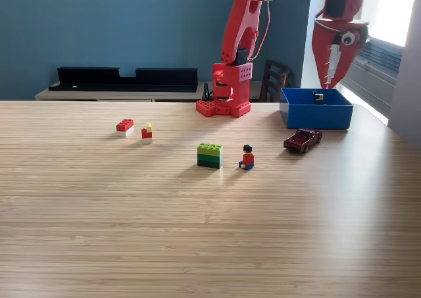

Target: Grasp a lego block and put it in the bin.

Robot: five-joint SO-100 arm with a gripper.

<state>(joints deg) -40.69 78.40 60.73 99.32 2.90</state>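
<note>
The gripper hangs above the bin, jaws closed and empty; the green lego block lies well toward the exterior view's left, nearer the camera.

Wooden table, blue bin, toy car, lego blocks, figures

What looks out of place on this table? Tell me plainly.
Nothing is spilled or broken. The dark red toy car beside the blue plastic bin is a non-brick item.
</note>
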